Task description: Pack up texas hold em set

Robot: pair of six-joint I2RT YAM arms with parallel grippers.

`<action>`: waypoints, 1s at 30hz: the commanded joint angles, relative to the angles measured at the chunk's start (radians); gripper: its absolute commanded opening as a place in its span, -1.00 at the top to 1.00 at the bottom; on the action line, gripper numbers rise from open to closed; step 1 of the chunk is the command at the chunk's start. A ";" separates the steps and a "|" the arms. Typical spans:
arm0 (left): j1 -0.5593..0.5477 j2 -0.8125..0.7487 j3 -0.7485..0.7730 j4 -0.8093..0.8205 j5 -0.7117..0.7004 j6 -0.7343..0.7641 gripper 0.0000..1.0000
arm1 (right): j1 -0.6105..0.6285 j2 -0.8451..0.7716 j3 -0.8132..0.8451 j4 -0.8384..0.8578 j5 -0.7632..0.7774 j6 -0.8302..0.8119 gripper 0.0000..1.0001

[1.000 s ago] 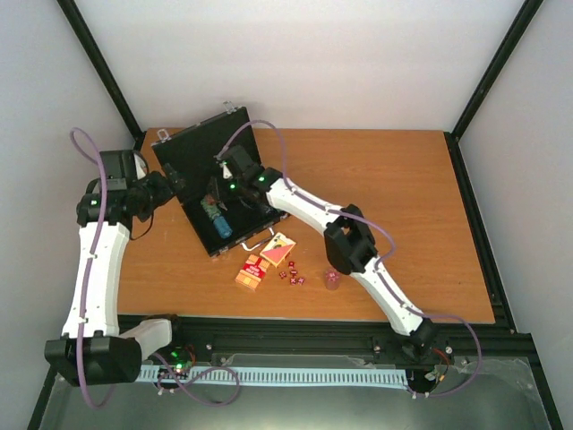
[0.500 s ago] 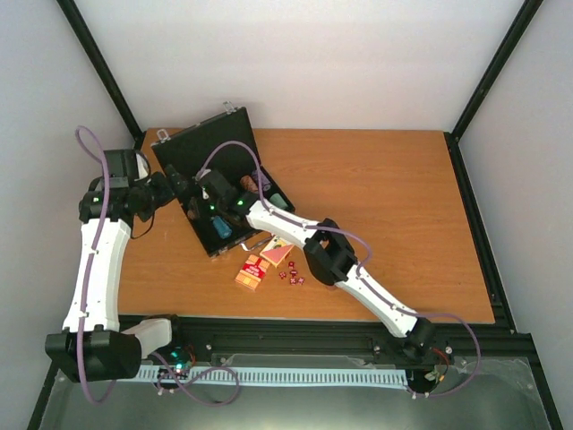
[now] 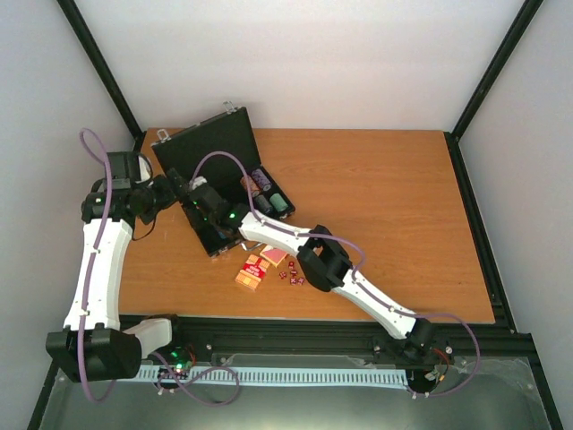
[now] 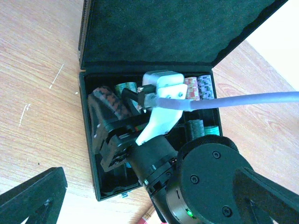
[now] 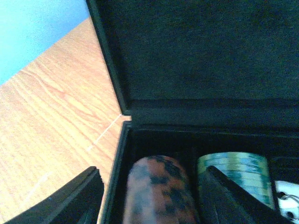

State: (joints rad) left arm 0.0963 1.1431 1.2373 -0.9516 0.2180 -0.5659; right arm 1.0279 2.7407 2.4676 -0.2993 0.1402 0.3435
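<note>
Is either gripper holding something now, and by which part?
Nothing seems held. The right gripper straddles the red-and-black chip stack in the briefcase, a gap showing beside it. The left gripper is open and empty.

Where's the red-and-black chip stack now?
Right wrist view: the red-and-black chip stack lies in the case by its left wall, between the fingers of the right claw, green stack on its right.

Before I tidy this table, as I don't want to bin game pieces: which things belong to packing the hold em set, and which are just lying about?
Belong to the job: black case; chip stacks inside it; red-black chip stack; card boxes; dice.
Not part of it, only rig parts: purple cable; black frame rail.
</note>
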 commanded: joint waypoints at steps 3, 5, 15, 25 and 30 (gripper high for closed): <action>0.003 -0.013 0.012 -0.012 0.012 0.026 -1.00 | 0.018 -0.039 -0.039 0.016 -0.091 -0.063 -0.42; 0.003 -0.014 0.017 -0.014 0.011 0.026 -1.00 | 0.018 -0.057 -0.037 0.000 -0.103 -0.082 -0.45; 0.003 -0.022 0.038 -0.025 0.017 0.028 -1.00 | 0.009 -0.230 -0.103 -0.198 0.005 -0.113 -0.83; 0.003 -0.007 -0.010 -0.027 0.017 0.045 -0.99 | -0.072 -0.592 -0.551 -0.498 0.164 -0.011 -0.82; 0.002 0.000 -0.052 -0.032 0.006 0.059 -0.99 | -0.127 -0.890 -0.949 -0.574 0.168 0.107 -0.72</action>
State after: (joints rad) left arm 0.0963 1.1408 1.2091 -0.9649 0.2207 -0.5373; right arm 0.9367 2.0342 1.7535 -0.7219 0.2718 0.3340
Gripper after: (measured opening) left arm 0.998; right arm 0.879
